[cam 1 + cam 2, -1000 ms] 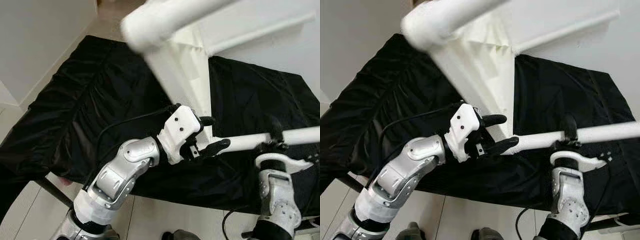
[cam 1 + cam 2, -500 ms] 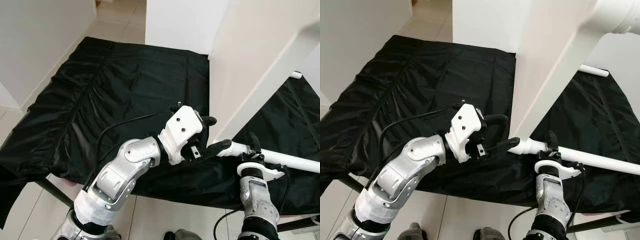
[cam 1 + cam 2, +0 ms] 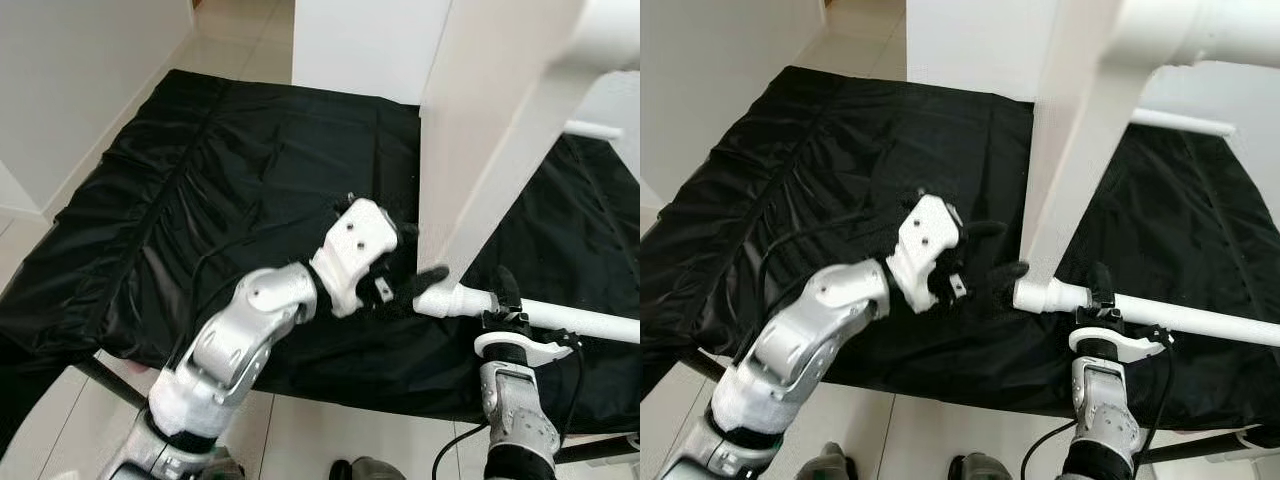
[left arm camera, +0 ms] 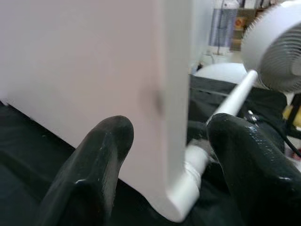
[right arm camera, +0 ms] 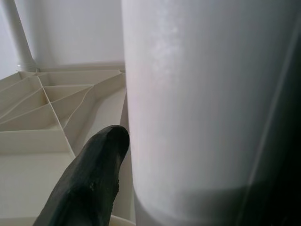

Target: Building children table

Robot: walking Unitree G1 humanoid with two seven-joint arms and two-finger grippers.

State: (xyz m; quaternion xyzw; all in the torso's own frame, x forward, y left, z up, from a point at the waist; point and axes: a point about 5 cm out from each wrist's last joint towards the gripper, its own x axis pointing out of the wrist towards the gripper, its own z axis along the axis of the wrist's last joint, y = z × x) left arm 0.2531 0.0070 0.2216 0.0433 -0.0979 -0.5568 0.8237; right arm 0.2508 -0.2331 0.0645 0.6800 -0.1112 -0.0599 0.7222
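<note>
A white table top (image 3: pixel 480 150) stands on edge on the black-covered table (image 3: pixel 220 170). A white leg (image 3: pixel 580 322) juts out sideways from its lower corner, and my right gripper (image 3: pixel 506 298) is shut on that leg from below. My left gripper (image 3: pixel 415 258) is open at the same corner. In the left wrist view its fingers (image 4: pixel 94 165) stand on either side of the panel's edge (image 4: pixel 174 94) with gaps to it. The right wrist view has the leg (image 5: pixel 202 94) close up beside one finger (image 5: pixel 94 179), with the top's ribbed underside (image 5: pixel 56 108) behind.
Another white leg (image 3: pixel 1200 30) sticks out near the camera at the upper right, blurred, and a third leg (image 3: pixel 592 129) shows behind the panel. Tiled floor (image 3: pixel 300 440) lies below the table's near edge. A white wall (image 3: pixel 70 80) stands to the left.
The table top has swung from leaning over to the left to standing steeper at the right. My right gripper moved down with the leg. My left gripper's fingers are still at the corner.
</note>
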